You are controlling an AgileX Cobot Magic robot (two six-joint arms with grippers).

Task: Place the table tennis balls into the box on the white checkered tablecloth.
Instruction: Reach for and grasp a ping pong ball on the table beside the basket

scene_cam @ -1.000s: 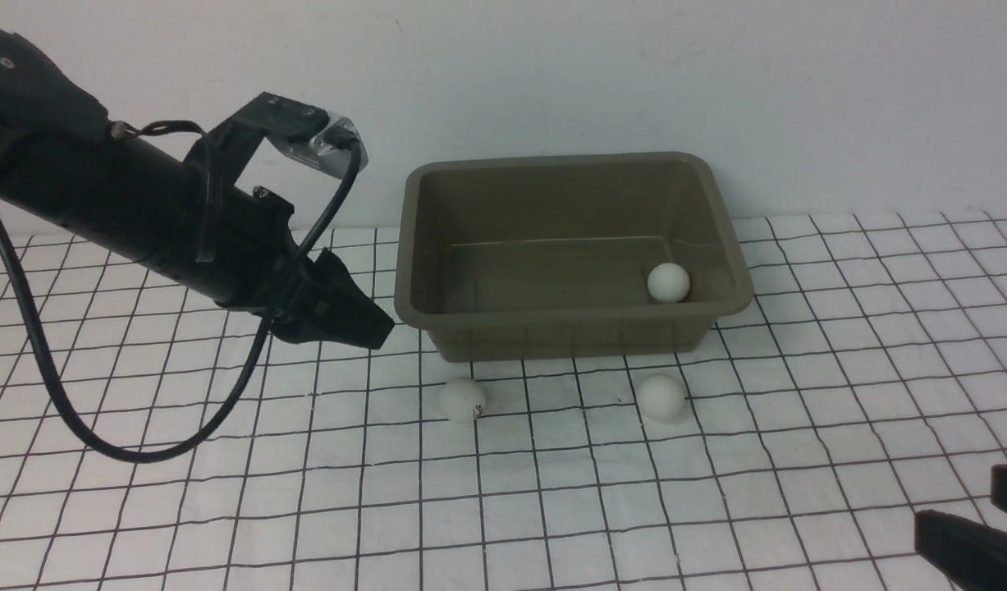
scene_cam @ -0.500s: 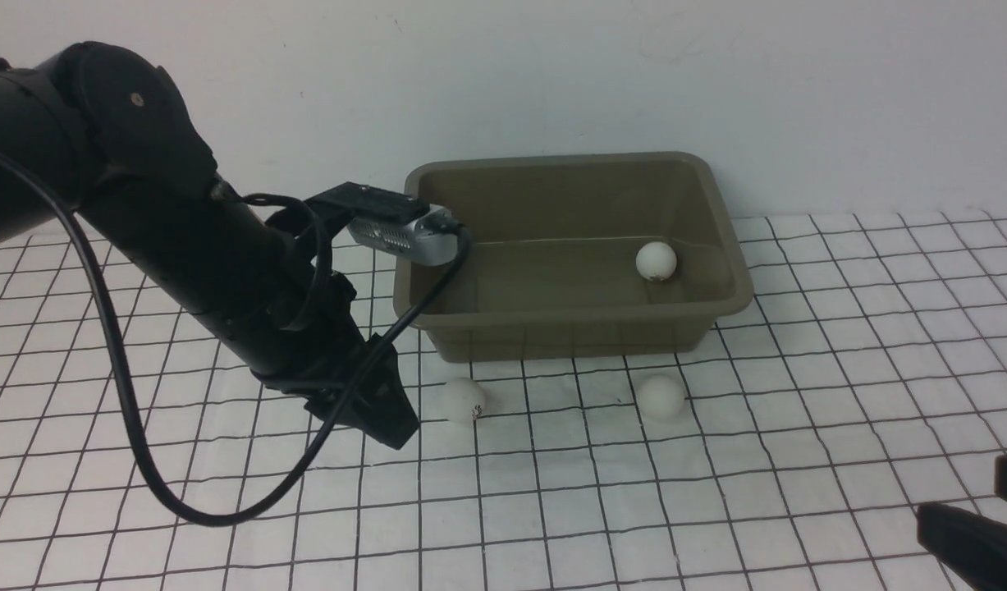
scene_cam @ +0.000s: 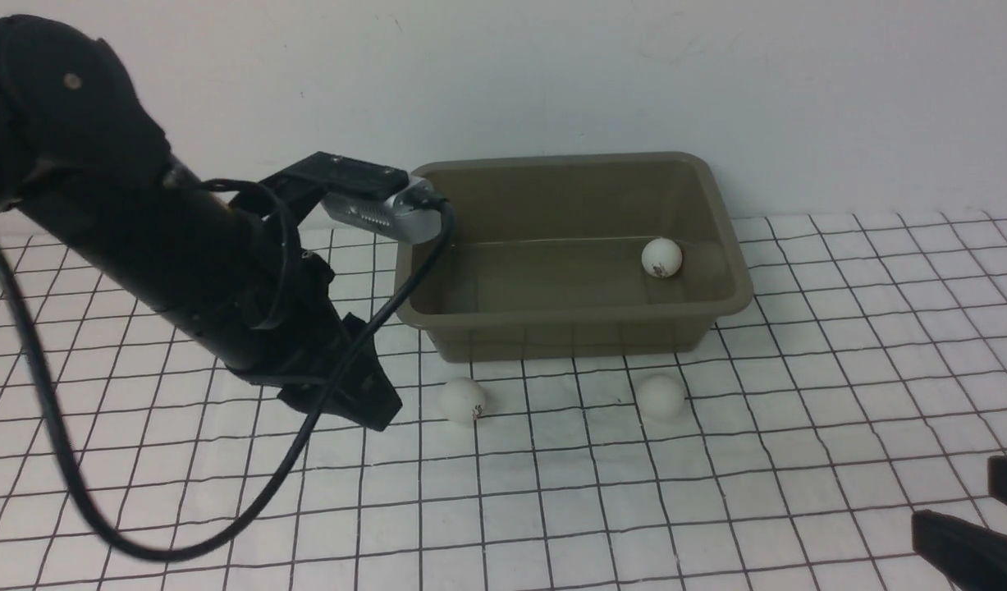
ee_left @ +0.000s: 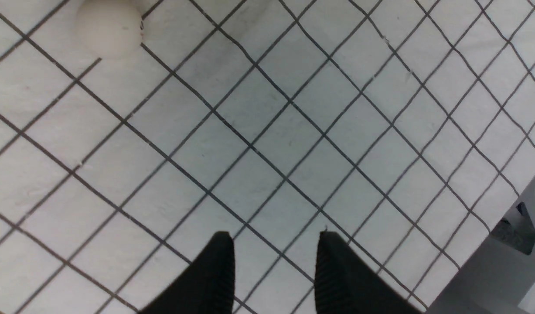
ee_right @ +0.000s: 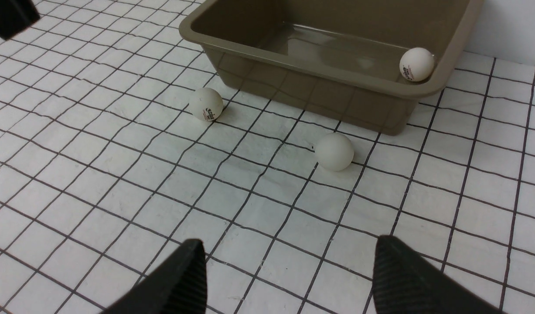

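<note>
One table tennis ball [scene_cam: 661, 257] lies inside the olive-green box [scene_cam: 569, 318], near its right wall. Two more rest on the white checkered tablecloth [scene_cam: 552, 492] just in front of the box: a marked ball [scene_cam: 462, 400] and a plain ball [scene_cam: 661, 396]. My left gripper [scene_cam: 380, 414] hangs well above the cloth just left of the marked ball [ee_left: 108, 28]. It is partly open and closing; its fingertips [ee_left: 274, 237] are drawn in with only cloth between them. My right gripper [ee_right: 289, 246] is open and empty at the near right, facing both loose balls [ee_right: 206, 104] [ee_right: 334, 151].
The box stands against a plain white wall at the back. A black cable loops down from the left arm [scene_cam: 142, 246] onto the cloth. The cloth's edge and a grey frame [ee_left: 502, 261] show in the left wrist view.
My left arm moved from beside the box's left rim toward the near side, at nearly the same height, and its jaws closed partway. The ball in the box rolled slightly toward the back. The right arm stayed still.
</note>
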